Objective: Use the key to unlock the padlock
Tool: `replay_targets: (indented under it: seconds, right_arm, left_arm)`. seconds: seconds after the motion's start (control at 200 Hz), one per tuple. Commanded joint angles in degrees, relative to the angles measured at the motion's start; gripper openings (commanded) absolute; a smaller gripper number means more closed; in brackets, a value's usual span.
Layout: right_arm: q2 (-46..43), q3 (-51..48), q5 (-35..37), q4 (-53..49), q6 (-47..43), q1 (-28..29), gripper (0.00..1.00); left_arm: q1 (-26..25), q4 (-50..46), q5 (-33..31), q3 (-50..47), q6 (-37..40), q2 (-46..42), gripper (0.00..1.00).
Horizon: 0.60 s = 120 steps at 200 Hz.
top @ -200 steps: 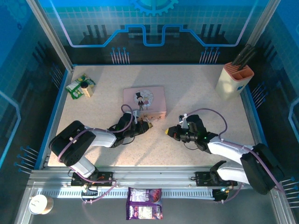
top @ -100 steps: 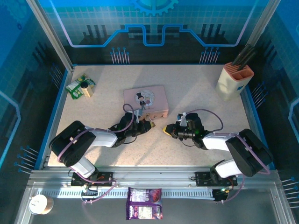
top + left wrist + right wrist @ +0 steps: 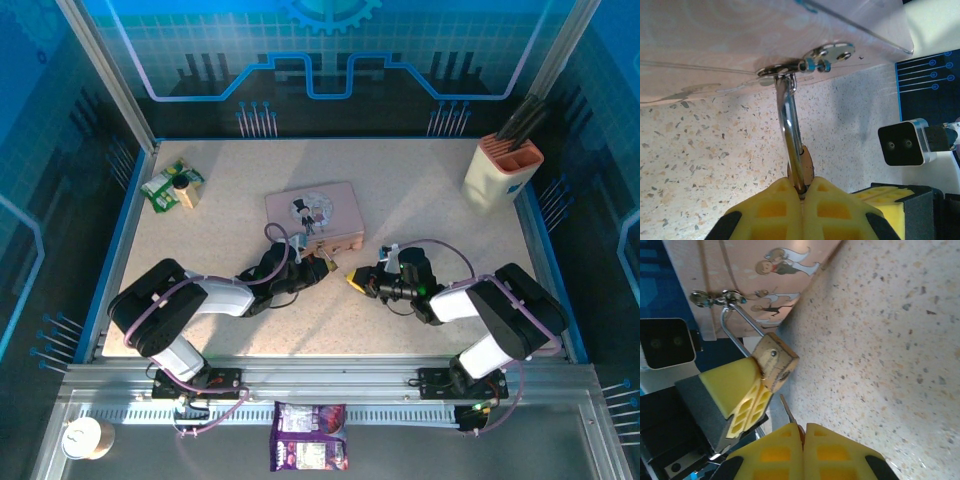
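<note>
While the right gripper [image 3: 802, 432] is closed on the key [image 3: 788, 415], whose thin blade sticks out between the yellow pads [image 3: 775, 445], the left gripper [image 3: 801, 192] is closed on the padlock [image 3: 774, 362] and grips its brass body. The key tip is just beside the padlock but apart from it, and it points a little past the lower corner of the body. The shackle [image 3: 790, 130] is closed and passes through the hasp [image 3: 827, 52] of the pink tin [image 3: 310, 213], so the padlock sits at the front side of the tin, over the speckled table [image 3: 880, 340].

I judge that the step in hand is bringing the key to the keyhole; the key is not yet inserted. The next move calls for a small, exact turn of the blade to line it up with the end face of the body, with the left gripper holding the padlock steady.

No brand or writing can be read. The tin carries only a cartoon couple.
</note>
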Motion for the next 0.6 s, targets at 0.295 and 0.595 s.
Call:
replay_targets:
  seconds: [0.295,0.595]
  right_arm:
    - [5.12,-3.36,-1.74,12.67,4.27,-0.48,0.0]
    - [6.86,-4.49,-2.16,18.2,6.61,-0.57,0.0]
  left_arm:
    - [-1.68,2.46,-0.62,3.57,-2.21,-3.9,0.0]
    - [-2.35,3.04,-0.84,4.0,-2.71,-3.55,0.0]
